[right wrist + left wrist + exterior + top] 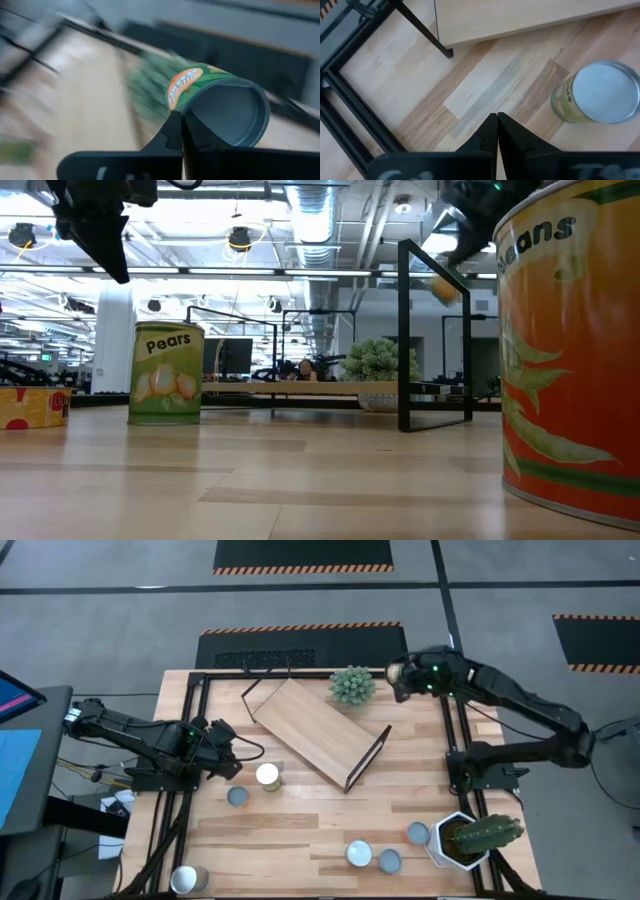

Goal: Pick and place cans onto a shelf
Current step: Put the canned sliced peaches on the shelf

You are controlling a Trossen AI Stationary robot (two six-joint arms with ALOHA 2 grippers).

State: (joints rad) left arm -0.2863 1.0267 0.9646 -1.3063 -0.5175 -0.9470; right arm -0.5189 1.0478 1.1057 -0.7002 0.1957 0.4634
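Note:
My right gripper (399,678) is shut on a green-labelled can (215,102) with an orange patch. It is in the air at the table's far side, beside a small green plant (352,685) and past the shelf's far right end. The can also shows in the low view (445,288). The wooden shelf (312,728) lies slantwise on the table on its black end frames. My left gripper (230,758) is shut and empty at the left. It hovers near a yellow-green-labelled can with a pale top (597,92), which stands on its base on the table (267,776). My right gripper holds the green-labelled can at its rim (186,116), next to the round open end. One finger (172,132) lies on the labelled side. The other is inside the open end. The can is lifted clear and tilted, its open end turned toward the wrist.
Other cans stand on the plank table: one (238,797) near my left gripper, one (188,879) at the near left corner, and three (388,860) at the near right. A white pot with a cactus (470,838) is beside those three. Black frame rails (190,720) run along the table's sides.

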